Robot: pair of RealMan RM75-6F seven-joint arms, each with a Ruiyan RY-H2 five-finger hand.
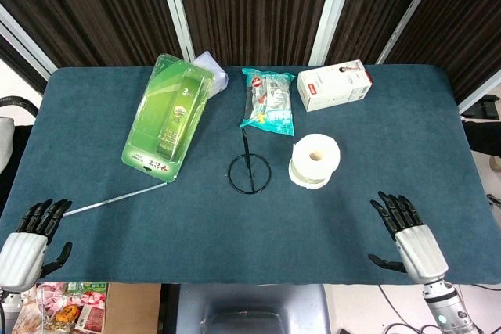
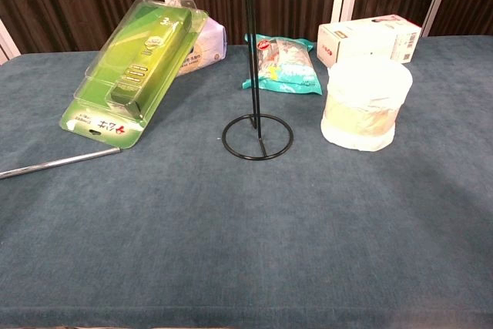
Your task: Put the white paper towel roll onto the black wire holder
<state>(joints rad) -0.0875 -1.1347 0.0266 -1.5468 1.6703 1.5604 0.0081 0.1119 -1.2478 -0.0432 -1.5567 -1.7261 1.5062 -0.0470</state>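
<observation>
The white paper towel roll (image 1: 315, 161) (image 2: 365, 103) stands upright on the blue table, just right of the black wire holder (image 1: 249, 170) (image 2: 256, 125), whose ring base lies flat with its thin rod pointing straight up. The two do not touch. My left hand (image 1: 30, 238) hovers at the table's near left corner, fingers spread, holding nothing. My right hand (image 1: 407, 230) is at the near right edge, also open and empty, well short of the roll. Neither hand shows in the chest view.
A green blister pack (image 1: 167, 119) (image 2: 132, 72) leans at the left over a pale pouch (image 2: 202, 42). A teal snack bag (image 1: 268, 100) (image 2: 286, 65) and a white box (image 1: 334, 85) (image 2: 370, 39) lie behind. A thin metal rod (image 1: 113, 199) (image 2: 59, 162) lies near left.
</observation>
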